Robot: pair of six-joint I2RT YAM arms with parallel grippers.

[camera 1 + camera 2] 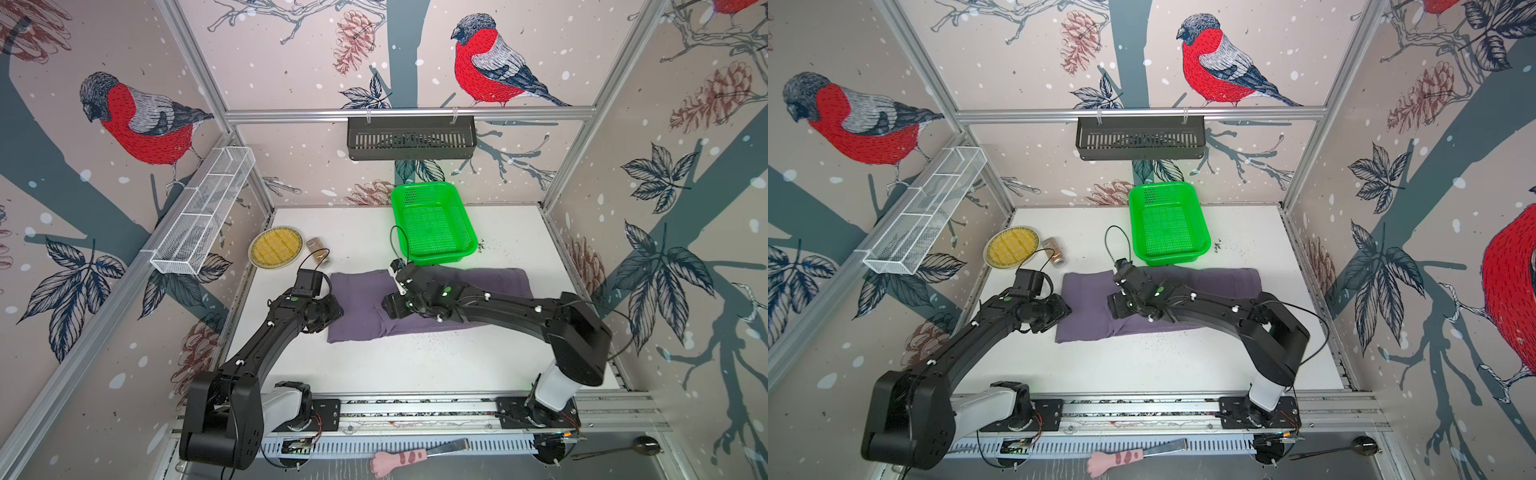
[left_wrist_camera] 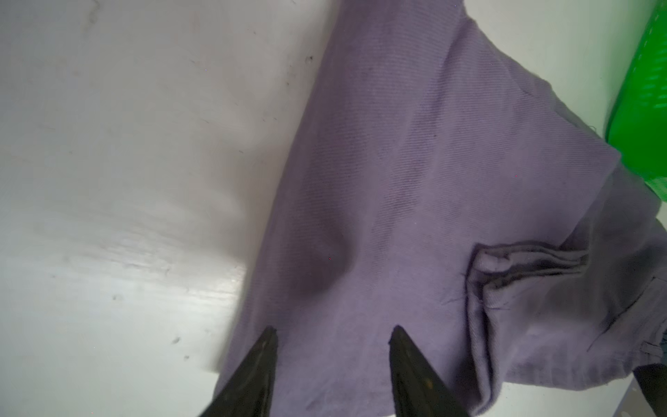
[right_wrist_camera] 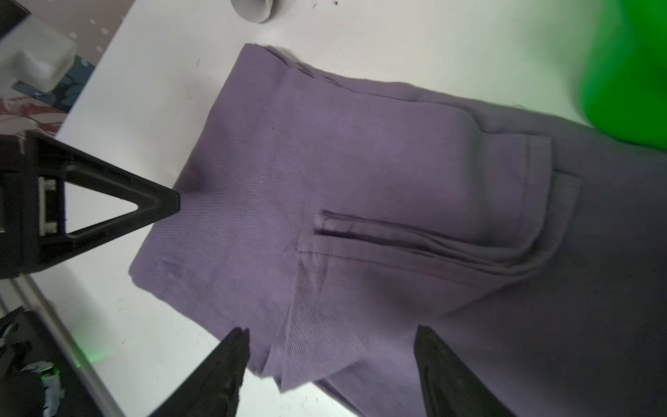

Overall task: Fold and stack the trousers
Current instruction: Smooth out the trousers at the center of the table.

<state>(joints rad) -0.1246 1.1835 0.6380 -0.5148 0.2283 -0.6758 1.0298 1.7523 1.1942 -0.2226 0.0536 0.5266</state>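
Note:
The trousers (image 1: 432,303) lie folded into a purple-grey band across the middle of the white table (image 1: 415,365), showing in both top views (image 1: 1088,307). My left gripper (image 1: 332,311) hangs over the band's left end. In the left wrist view it (image 2: 332,330) is open, flat cloth (image 2: 415,173) beneath the tips and nothing between them. My right gripper (image 1: 388,305) is over the middle of the band, just right of the left one. In the right wrist view it (image 3: 331,329) stands open above a layered fold edge (image 3: 288,346) and a pocket slit (image 3: 379,238).
A green basket (image 1: 422,185) stands just behind the trousers. A yellow plate (image 1: 276,247) and a small jar (image 1: 319,249) lie at the back left. A black rack (image 1: 411,137) and a white wire shelf (image 1: 203,212) hang on the walls.

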